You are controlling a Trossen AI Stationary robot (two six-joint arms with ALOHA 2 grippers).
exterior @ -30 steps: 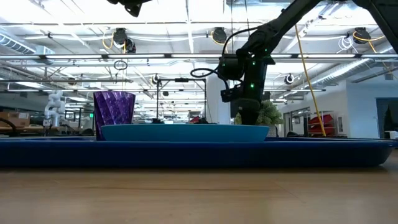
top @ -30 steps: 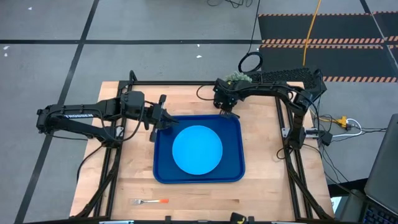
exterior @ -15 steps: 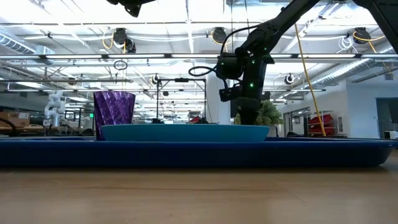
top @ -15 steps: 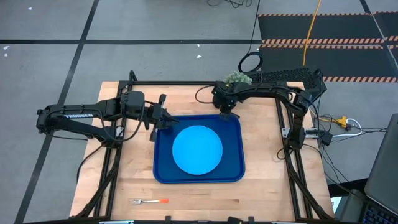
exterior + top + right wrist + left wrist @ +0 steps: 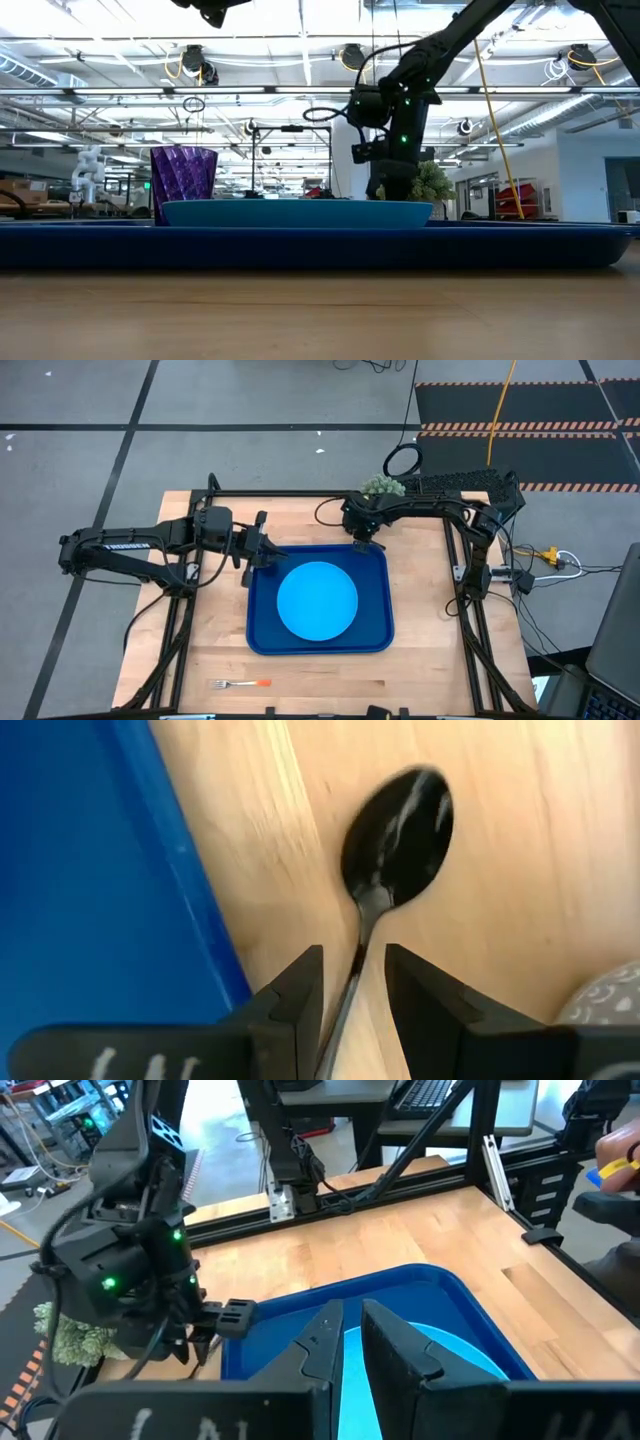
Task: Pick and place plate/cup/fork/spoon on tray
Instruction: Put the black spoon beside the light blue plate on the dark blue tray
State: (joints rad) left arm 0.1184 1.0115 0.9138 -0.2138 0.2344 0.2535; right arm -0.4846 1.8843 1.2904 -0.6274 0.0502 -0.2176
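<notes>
While the right gripper [image 5: 352, 982] stands narrowly open astride the spoon [image 5: 395, 830] on the table just off the tray's [image 5: 375, 635] far edge, plate [image 5: 317, 601] and cup [image 5: 183, 171] sit loaded, the left gripper [image 5: 262, 550], part-open and empty, over its far left corner, and the fork [image 5: 240, 684] waits near the table's near edge.

Bright overhead lights; spoon [image 5: 398, 832] slightly blurred.

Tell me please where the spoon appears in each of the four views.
High view: hidden under the right tool, at the tray's far edge.
Low view: not visible.
Left wrist view: not discernible.
Right wrist view: the spoon lies on wood, handle between the fingers.
Shared landmark: the tray's blue rim.
</notes>
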